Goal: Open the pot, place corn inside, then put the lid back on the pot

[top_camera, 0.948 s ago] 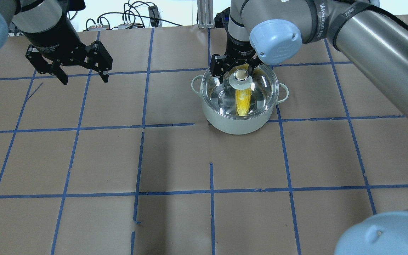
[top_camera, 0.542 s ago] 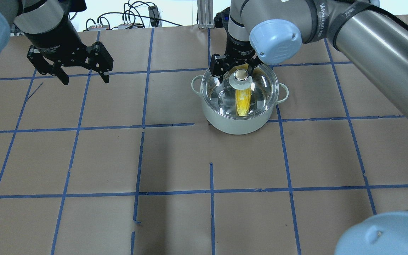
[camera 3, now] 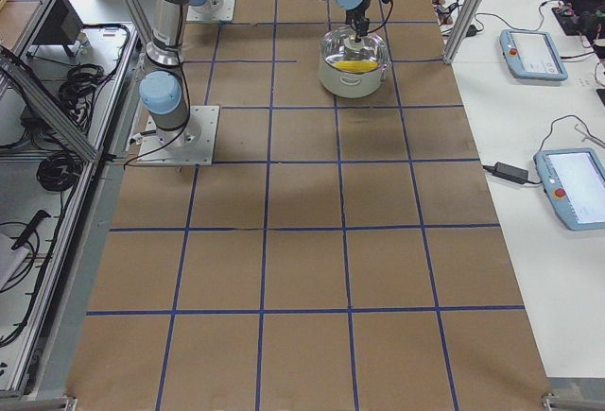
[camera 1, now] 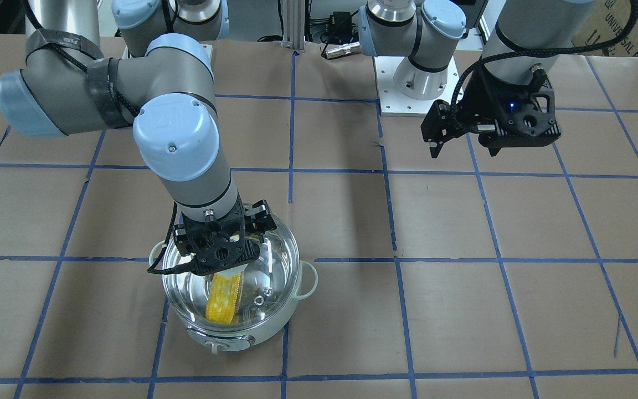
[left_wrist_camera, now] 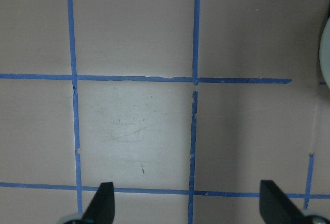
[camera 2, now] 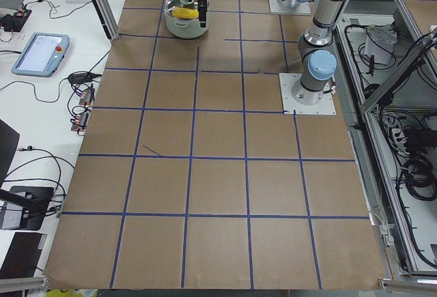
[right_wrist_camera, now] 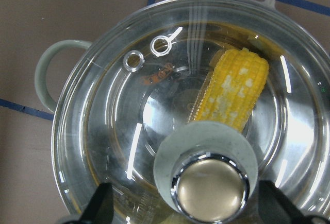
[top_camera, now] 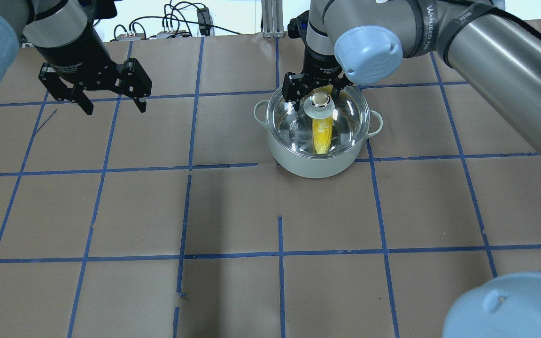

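Glass lid covers the pot, corn inside — right gripper spread wide above it; left gripper likewise released.

Two arms, jaws apart.
Right gripper points straight down; left gripper hangs well apart, also facing down.

Lid on the pot, corn inside, right hand spread-fingered at the knob.
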You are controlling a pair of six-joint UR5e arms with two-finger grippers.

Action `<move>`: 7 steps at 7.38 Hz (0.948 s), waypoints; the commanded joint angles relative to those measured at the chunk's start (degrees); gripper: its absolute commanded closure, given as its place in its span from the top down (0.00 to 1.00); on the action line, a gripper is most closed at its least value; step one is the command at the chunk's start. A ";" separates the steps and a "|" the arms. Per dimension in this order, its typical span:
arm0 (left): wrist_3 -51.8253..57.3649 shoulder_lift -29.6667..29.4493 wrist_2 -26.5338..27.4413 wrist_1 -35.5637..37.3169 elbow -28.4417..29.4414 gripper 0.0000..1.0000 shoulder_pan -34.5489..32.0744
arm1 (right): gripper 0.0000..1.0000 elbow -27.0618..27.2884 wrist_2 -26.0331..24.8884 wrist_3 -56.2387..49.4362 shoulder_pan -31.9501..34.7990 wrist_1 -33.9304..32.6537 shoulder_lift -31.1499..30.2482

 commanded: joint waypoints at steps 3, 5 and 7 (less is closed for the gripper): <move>0.06 0.02 0.00 0.19 -0.36 0.99 -0.02 | 1.00 -0.02 0.14 0.60 0.65 -0.01 -0.12; 0.06 0.29 0.00 0.19 -0.45 0.99 -0.02 | 1.00 -0.10 0.14 0.52 0.65 -0.01 -0.12; 0.06 0.46 0.00 0.19 -0.63 0.99 -0.02 | 1.00 -0.71 -0.12 -0.09 0.21 0.07 -0.04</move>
